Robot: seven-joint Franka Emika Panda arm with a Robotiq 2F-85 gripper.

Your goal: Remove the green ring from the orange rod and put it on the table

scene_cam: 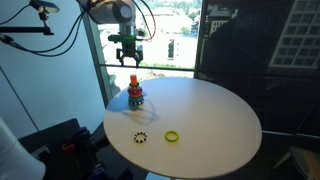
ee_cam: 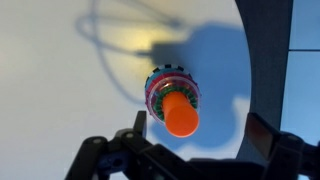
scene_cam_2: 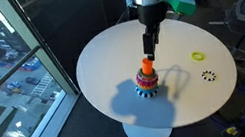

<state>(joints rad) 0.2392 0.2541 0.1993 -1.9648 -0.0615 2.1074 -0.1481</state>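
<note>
The orange rod stands upright near the edge of the round white table, with red and darker rings stacked around it. In the wrist view the rod points up at the camera, and the dark green ring sits just below its top, among the other rings. My gripper hangs straight above the rod, well clear of it. It is open and empty, its fingers spread above the rod's top.
A yellow-green ring and a black-and-white toothed ring lie loose on the table, away from the rod. Windows stand close behind the table. The table edge is near the rod.
</note>
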